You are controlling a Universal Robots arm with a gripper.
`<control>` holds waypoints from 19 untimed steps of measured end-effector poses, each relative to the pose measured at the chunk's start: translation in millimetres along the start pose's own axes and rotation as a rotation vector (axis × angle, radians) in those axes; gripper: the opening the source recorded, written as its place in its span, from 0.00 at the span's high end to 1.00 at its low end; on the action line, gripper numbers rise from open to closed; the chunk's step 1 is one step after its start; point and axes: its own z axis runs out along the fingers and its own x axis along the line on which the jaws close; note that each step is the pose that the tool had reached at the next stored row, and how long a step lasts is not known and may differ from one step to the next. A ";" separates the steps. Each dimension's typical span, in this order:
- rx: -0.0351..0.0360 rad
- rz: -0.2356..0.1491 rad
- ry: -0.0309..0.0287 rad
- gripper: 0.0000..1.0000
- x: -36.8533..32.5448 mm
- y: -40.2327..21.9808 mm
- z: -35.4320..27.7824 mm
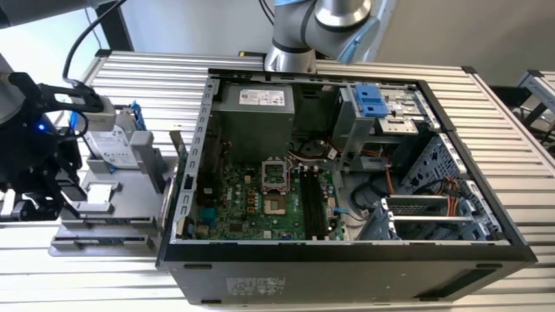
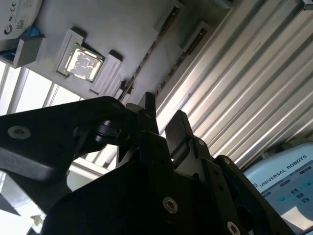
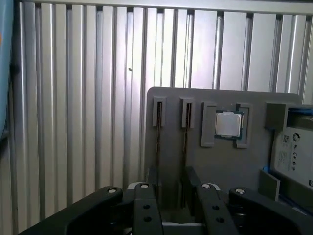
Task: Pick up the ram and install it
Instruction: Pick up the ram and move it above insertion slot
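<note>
Hovering over the grey tray [image 3: 225, 166], your gripper [image 3: 170, 172] has its fingers spread, gripping nothing. The ram [image 3: 158, 129] stands on edge in a tray slot just ahead of the fingertips, its long axis pointing straight away from them.

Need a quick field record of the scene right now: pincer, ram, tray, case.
pincer: open, over the grey tray
ram: thin dark stick on edge in a tray holder, second stick beside it, neither held
chip: in a tray pocket beside the sticks
hard drive: on the tray past the chip
case: open, motherboard exposed
</note>
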 end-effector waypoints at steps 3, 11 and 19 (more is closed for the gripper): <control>-0.0001 0.001 0.0000 0.00 0.4 0.0 5.1; -0.0002 0.003 0.0000 0.00 5.5 0.1 17.1; -0.0001 0.005 0.0000 0.00 9.0 -3.8 28.6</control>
